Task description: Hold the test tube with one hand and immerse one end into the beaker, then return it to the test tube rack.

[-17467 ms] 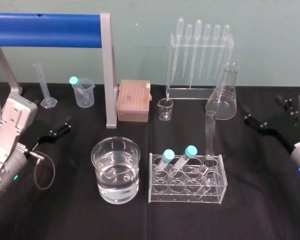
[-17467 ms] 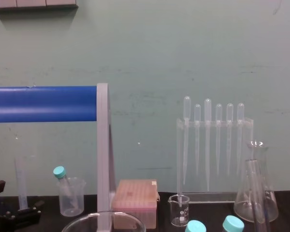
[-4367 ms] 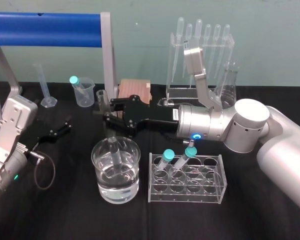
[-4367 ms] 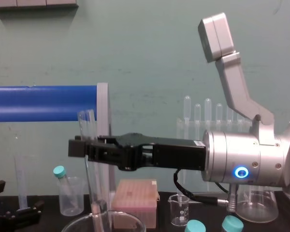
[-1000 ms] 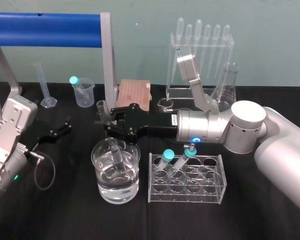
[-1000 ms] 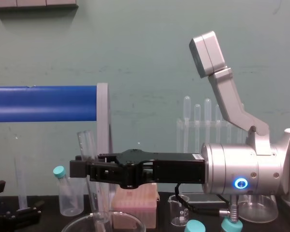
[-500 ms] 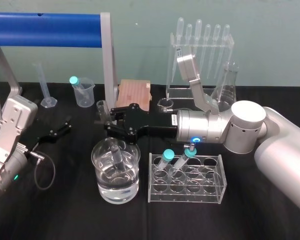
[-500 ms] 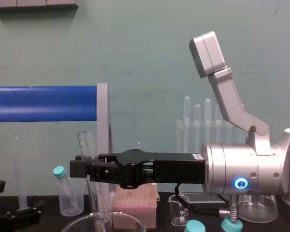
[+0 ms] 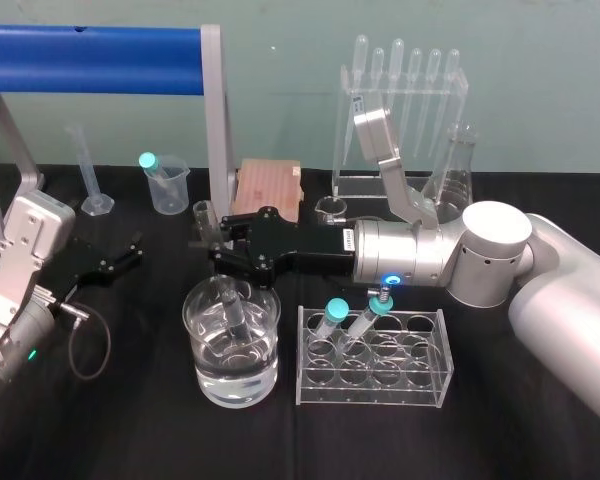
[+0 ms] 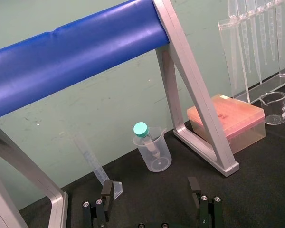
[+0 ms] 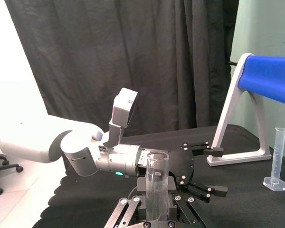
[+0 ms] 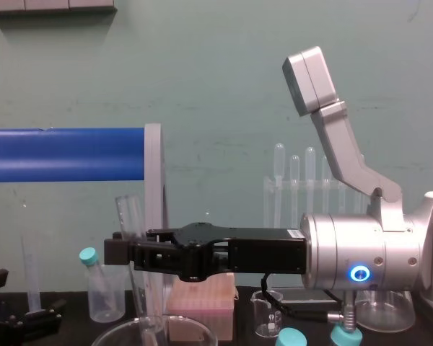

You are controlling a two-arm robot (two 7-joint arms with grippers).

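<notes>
My right gripper (image 9: 208, 243) reaches leftward over the beaker (image 9: 265, 350), shut on the test tube (image 9: 234, 312). The clear tube leans slightly, with its open top above the black fingers and its rounded end down in the beaker's water. From the chest, the test tube (image 12: 130, 216) rises out of the right gripper (image 12: 130, 254) above the beaker rim (image 12: 108, 333). In the right wrist view the test tube (image 11: 156, 180) stands upright in the right gripper (image 11: 155, 209). The test tube rack (image 9: 420, 375) stands right of the beaker. My left gripper (image 10: 149, 199) is parked open at the left (image 9: 115, 262).
Two teal-capped tubes (image 9: 332, 318) lean in the rack. Behind stand a pink box (image 9: 267, 190), a tiny glass beaker (image 9: 330, 208), a pipette stand (image 9: 400, 110) and a conical flask (image 9: 458, 170). A blue-barred frame (image 9: 90, 60), a plastic beaker (image 9: 167, 185) and a graduated cylinder (image 9: 85, 175) are at back left.
At first the tube stood in the rack; my right gripper has since carried it to the beaker and lowered it deeper. Over the last second nothing has visibly moved.
</notes>
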